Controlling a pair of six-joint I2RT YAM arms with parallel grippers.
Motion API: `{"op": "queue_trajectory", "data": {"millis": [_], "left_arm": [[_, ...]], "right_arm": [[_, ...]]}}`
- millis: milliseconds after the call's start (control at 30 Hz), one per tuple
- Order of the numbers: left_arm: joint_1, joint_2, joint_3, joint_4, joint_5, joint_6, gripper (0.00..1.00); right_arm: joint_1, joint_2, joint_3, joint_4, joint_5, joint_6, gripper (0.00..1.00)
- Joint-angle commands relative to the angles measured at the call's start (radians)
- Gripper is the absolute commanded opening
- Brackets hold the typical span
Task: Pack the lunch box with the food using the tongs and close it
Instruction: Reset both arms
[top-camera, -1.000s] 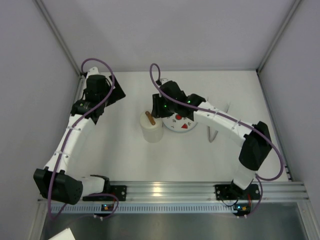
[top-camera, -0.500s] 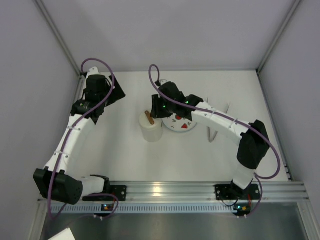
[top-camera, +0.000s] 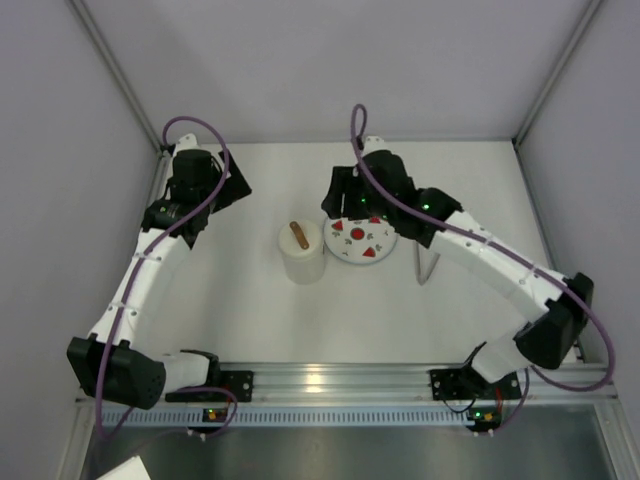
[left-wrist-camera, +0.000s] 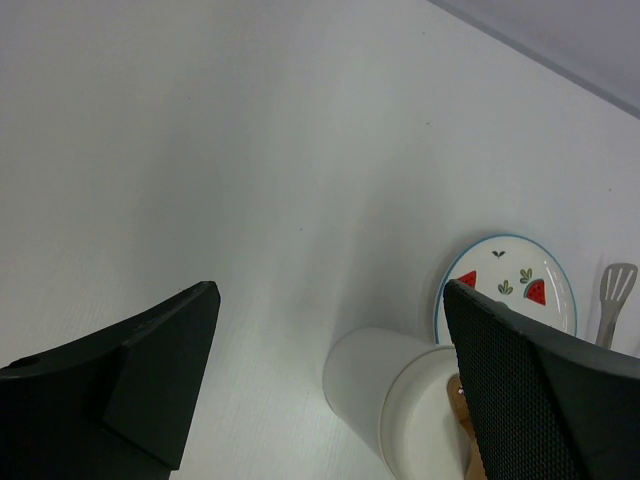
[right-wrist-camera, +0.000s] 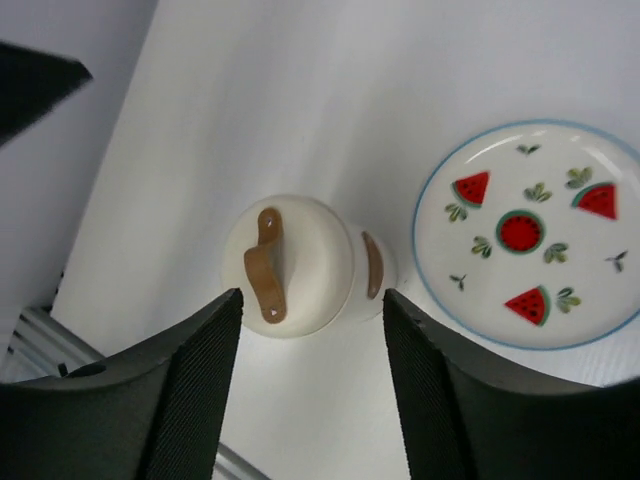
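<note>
The lunch box (top-camera: 301, 252) is stood near the middle of the bench (top-camera: 250, 320), a little toward the left edge, with its lid (right-wrist-camera: 288, 262) set on top; no food is seen on the plate (top-camera: 360, 240) just beside it, so the packing is judged done. The right fingers (right-wrist-camera: 190, 400) are held apart and empty above the plate's far rim, likely since the lid needs no more holding. The left fingers (left-wrist-camera: 130, 380) are held apart by the far left corner, out of the way, and the tongs (left-wrist-camera: 617, 285) are laid toward the right edge.
</note>
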Motion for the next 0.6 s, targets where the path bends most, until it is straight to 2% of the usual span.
{"op": "queue_trajectory", "data": {"millis": [0,100,233,367,567], "left_arm": [[-0.002,-0.011,-0.013,0.026,0.034,0.011,0.99],[-0.002,0.000,-0.013,0.032,0.065,0.012,0.99],[-0.002,0.003,-0.018,0.040,0.077,0.015,0.99],[-0.002,0.006,-0.018,0.046,0.096,0.014,0.99],[-0.002,0.006,-0.018,0.050,0.116,0.011,0.99]], "right_arm": [[-0.072,-0.197,-0.028,-0.007,0.124,-0.012,0.60],[-0.103,-0.355,-0.100,0.004,0.244,-0.030,0.82],[-0.112,-0.530,-0.185,0.016,0.400,-0.053,0.99],[-0.112,-0.607,-0.213,-0.019,0.491,-0.074,0.99],[-0.114,-0.602,-0.220,-0.027,0.497,-0.074,0.99]]}}
